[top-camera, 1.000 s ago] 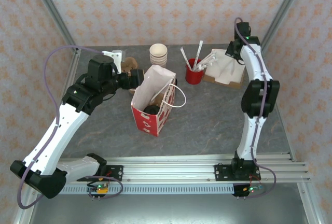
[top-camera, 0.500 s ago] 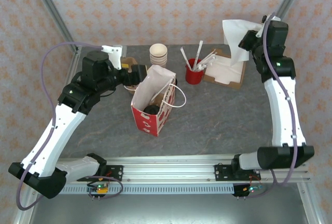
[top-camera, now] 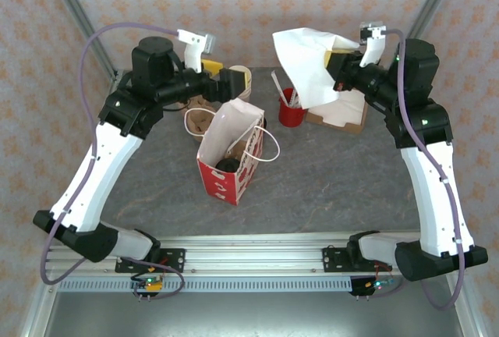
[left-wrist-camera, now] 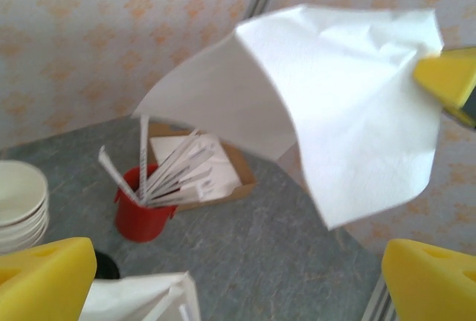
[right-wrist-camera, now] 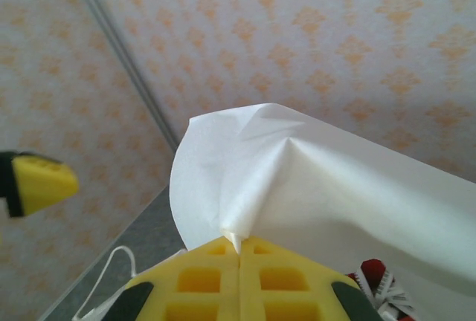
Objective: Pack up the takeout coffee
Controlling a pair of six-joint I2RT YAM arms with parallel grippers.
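Top view: R gripper [top-camera: 337, 62] up in the air above the far-right part of the bench [top-camera: 335, 173], clenched on one corner of a white napkin [top-camera: 306, 62]. The sheet hangs open toward the L. R wrist cam confirms it: yellow fingers [right-wrist-camera: 216, 269] pressed together, napkin [right-wrist-camera: 335, 187] pinched at the seam.

L gripper [top-camera: 228, 78] also raised, near the far edge, pointing R toward the napkin. L wrist cam: fingers spread wide w/ nothing between them, so released. Napkin [left-wrist-camera: 335, 105] hangs ahead of it, not touching.

Red-and-white bag [top-camera: 230, 154] stands upright about mid-bench, slightly L of centre, mouth open. Takeout coffee [top-camera: 228, 166] is inside the bag; its black lid shows through the mouth, cup body hidden.

Red cup [top-camera: 291, 111] of white stirrers sits near the far edge, R of the bag. Cardboard tray [top-camera: 343, 118] w/ napkins is just beside it, toward the far-right corner. Stack of cream cups [left-wrist-camera: 18, 202] is L of the red cup.
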